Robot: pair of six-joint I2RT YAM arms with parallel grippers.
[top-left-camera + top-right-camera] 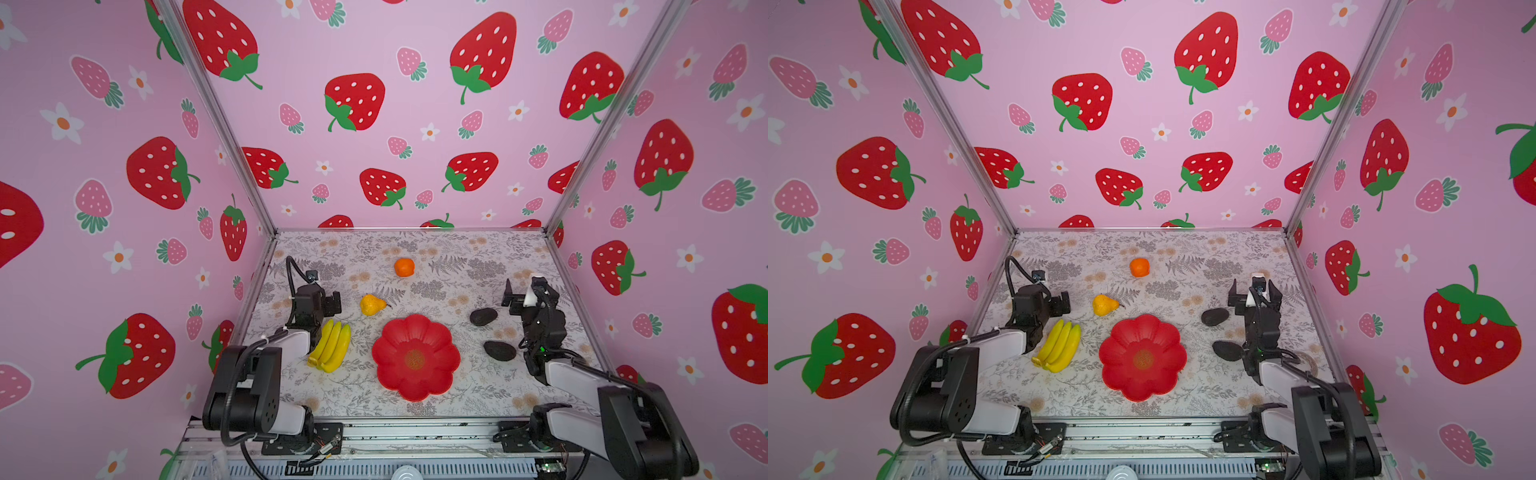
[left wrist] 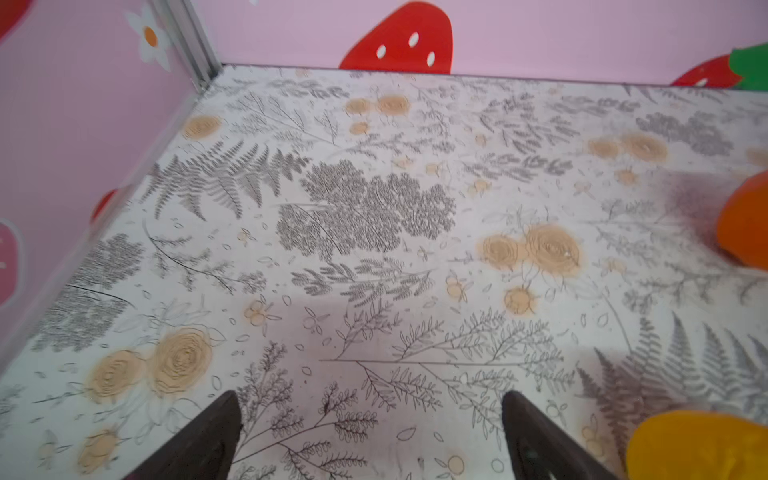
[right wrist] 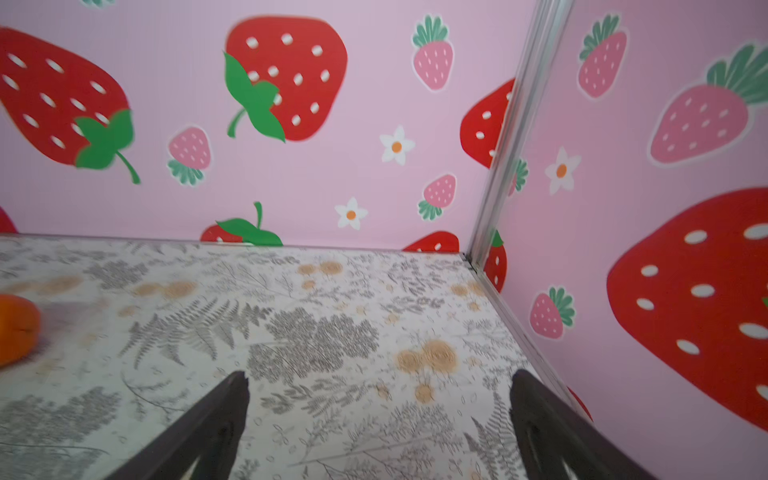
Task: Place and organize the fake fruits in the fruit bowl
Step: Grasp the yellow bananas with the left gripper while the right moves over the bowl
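The red flower-shaped fruit bowl (image 1: 415, 386) (image 1: 1142, 384) lies empty at the front middle of the table. The banana bunch (image 1: 331, 345) (image 1: 1059, 347) lies to its left. Behind the bowl are the pear (image 1: 372, 304) (image 2: 698, 444) and, farther back, the orange (image 1: 404, 267) (image 2: 744, 224) (image 3: 16, 328). Two dark avocados (image 1: 483, 316) (image 1: 500, 351) lie to the bowl's right. My left gripper (image 1: 332, 303) (image 2: 370, 401) hangs open just behind the bananas, left of the pear, over bare table. My right gripper (image 1: 1252, 291) (image 3: 380, 376) is open and empty, right of the far avocado.
Pink strawberry-print walls with metal corner posts (image 1: 266, 220) close the table on three sides. A clear tape roll (image 1: 1306, 360) lies near the right wall behind the right arm. The metal rail (image 1: 415, 432) with both arm bases runs along the front edge.
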